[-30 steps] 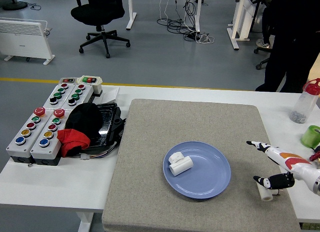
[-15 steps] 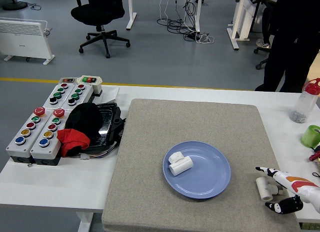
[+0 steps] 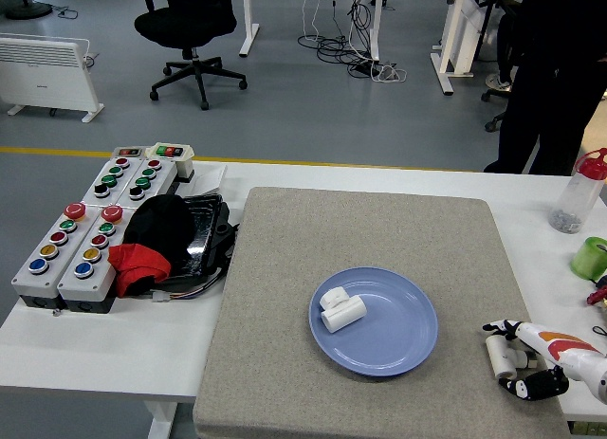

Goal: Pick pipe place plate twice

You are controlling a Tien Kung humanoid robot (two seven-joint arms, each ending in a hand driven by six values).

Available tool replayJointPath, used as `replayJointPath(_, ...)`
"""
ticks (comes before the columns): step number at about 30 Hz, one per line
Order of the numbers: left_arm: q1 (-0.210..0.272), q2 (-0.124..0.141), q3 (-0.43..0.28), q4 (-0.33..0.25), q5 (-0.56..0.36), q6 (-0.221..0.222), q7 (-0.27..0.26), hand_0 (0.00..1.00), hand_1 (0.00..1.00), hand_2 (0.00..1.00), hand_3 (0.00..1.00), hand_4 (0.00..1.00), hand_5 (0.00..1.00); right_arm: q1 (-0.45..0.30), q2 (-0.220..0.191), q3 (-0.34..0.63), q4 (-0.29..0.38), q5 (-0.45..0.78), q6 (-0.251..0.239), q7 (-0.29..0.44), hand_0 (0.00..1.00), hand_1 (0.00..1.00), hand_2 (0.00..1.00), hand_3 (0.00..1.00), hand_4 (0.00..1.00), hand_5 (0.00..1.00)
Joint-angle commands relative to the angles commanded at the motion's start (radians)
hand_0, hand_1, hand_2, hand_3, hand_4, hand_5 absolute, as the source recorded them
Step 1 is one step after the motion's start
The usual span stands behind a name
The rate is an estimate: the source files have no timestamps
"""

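White table (image 3: 114, 339) carries a large grey felt mat (image 3: 313, 240) at centre. Left of the mat: 4 grey push-button boxes (image 3: 90, 226) and a black tray (image 3: 201, 232). At the right edge: clear plastic bottle with red cap (image 3: 579, 192), green cup (image 3: 590, 257).

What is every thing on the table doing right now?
Blue plate: flat on the grey mat, holding one pipe piece.
Pipe piece on the plate: lying on its side.
Second pipe piece: lying on the mat, right of the plate.
Right hand: fingers curled around the second pipe piece, low on the mat.
Bottle: upright, red cap on.
Button boxes: sitting at the table's left, untouched.
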Motion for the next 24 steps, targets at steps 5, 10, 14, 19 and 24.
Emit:
replayJointPath(5,0.002,0.000,-0.001,0.000,0.005,-0.001,0.002,0.711,0.745,0.720,0.653,0.395,0.998,-0.001,0.002,-0.001,-0.005,-0.010,-0.006,0.004,0.480,0.569,0.689,0.784,0.688,0.341)
replayJointPath(10,0.005,-0.001,-0.004,-0.001,0.011,-0.002,0.004,0.710,0.745,0.719,0.653,0.394,0.998,0.000,0.004,0.000,-0.004,-0.014,-0.024,0.011,0.402,0.512,0.656,0.764,0.666,0.328)
replayJointPath(14,0.008,-0.001,-0.004,-0.001,0.013,-0.003,0.004,0.710,0.745,0.719,0.653,0.394,0.998,0.001,0.007,0.002,0.003,-0.014,-0.041,0.015,0.402,0.512,0.656,0.764,0.666,0.328)
replayJointPath(19,0.008,0.000,-0.001,0.000,0.011,-0.005,0.003,0.710,0.745,0.719,0.653,0.394,0.998,0.007,0.012,0.010,0.019,-0.014,-0.052,0.018,0.362,0.480,0.634,0.749,0.655,0.329)
replayJointPath(24,0.005,0.001,0.000,0.000,0.009,-0.006,0.003,0.710,0.745,0.719,0.653,0.394,0.998,0.037,0.041,0.027,0.044,-0.018,-0.059,0.018,0.356,0.473,0.632,0.743,0.655,0.320)
